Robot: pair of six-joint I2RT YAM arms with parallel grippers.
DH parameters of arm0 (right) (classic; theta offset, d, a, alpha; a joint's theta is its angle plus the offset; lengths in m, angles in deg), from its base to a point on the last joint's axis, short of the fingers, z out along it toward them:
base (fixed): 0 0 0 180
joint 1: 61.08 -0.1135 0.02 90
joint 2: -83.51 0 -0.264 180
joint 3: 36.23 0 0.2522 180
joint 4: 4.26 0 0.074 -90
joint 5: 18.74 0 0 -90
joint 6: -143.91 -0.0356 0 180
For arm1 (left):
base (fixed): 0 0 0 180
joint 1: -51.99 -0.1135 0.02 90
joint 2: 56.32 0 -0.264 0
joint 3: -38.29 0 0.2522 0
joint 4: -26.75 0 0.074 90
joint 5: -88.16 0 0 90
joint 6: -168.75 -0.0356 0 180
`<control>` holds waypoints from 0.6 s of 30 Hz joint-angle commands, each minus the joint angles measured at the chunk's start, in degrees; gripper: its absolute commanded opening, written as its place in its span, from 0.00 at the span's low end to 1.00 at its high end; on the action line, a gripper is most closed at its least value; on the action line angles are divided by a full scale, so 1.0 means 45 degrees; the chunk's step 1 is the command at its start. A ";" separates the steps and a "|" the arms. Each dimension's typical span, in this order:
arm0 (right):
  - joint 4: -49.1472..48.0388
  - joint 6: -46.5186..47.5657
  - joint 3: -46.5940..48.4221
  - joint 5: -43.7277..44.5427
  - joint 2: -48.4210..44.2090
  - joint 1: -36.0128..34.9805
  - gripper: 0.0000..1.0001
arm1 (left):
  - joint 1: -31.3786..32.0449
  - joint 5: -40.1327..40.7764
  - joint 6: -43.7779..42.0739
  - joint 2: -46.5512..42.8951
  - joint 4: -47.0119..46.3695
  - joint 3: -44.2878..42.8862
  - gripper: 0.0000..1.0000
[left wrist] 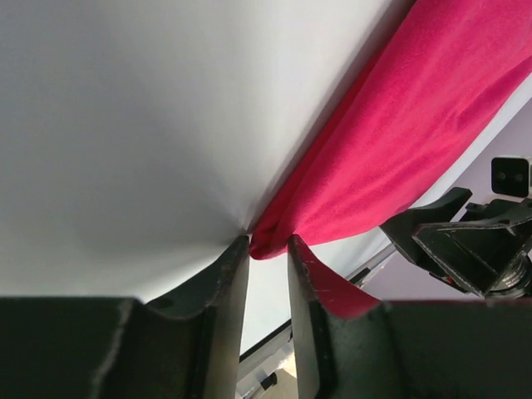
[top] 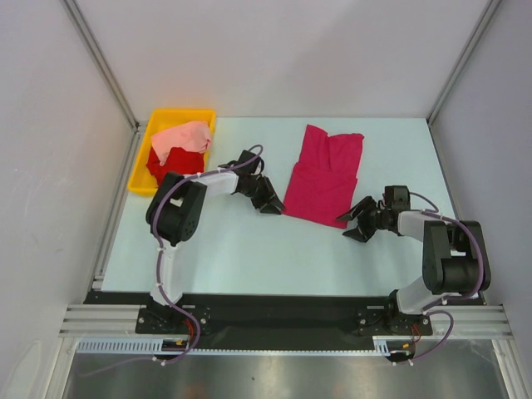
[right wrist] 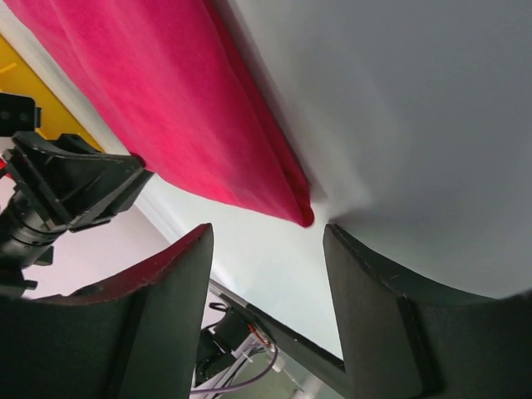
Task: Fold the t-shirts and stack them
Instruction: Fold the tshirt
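The magenta-crimson t-shirt [top: 324,174] lies partly folded on the table's middle. My left gripper [top: 270,204] is at its near-left corner. In the left wrist view that corner of the t-shirt [left wrist: 399,141] pokes between the tips of the left gripper [left wrist: 268,241], whose jaws stand narrowly apart. My right gripper [top: 353,224] sits at the near-right corner. In the right wrist view the right gripper [right wrist: 268,229] is partly open, and the t-shirt's corner [right wrist: 191,108] lies just beyond the fingertips. The salmon-pink t-shirt [top: 184,137] and the bright red t-shirt [top: 170,165] lie crumpled in the bin.
The yellow bin [top: 179,114] stands at the table's far left corner. Metal frame rails run along the left and right table edges. Each wrist view shows the other arm's gripper across the cloth.
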 commanded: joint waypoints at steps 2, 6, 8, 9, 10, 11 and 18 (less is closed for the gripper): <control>-0.0770 -0.0263 -0.0098 0.0609 0.0730 -0.0089 0.62 | 0.0113 0.1075 -0.0236 0.0893 0.0432 0.0095 0.31; -0.0868 -0.0322 0.0019 0.0765 0.0906 -0.0089 0.61 | 0.0093 0.1076 -0.0295 0.1029 0.0335 0.0017 0.22; -0.0810 -0.0283 0.0020 0.0824 0.0965 -0.0109 0.59 | 0.0093 0.1037 -0.0373 0.1069 0.0315 -0.0042 0.19; -0.0732 -0.0321 0.0020 0.0921 0.0984 -0.0109 0.59 | 0.0093 0.1075 -0.0412 0.1088 0.0315 -0.0120 0.17; -0.0674 -0.0302 0.0020 0.0980 0.0965 -0.0109 0.58 | 0.0093 0.1056 -0.0451 0.1088 0.0315 -0.0140 0.15; -0.0615 -0.0264 0.0020 0.1097 0.0984 -0.0090 0.57 | 0.0112 0.1075 -0.0471 0.1088 0.0334 -0.0159 0.12; -0.0420 -0.0322 0.0078 0.1449 0.1102 -0.0089 0.52 | 0.0112 0.0978 -0.0822 0.1127 0.0452 -0.0491 0.00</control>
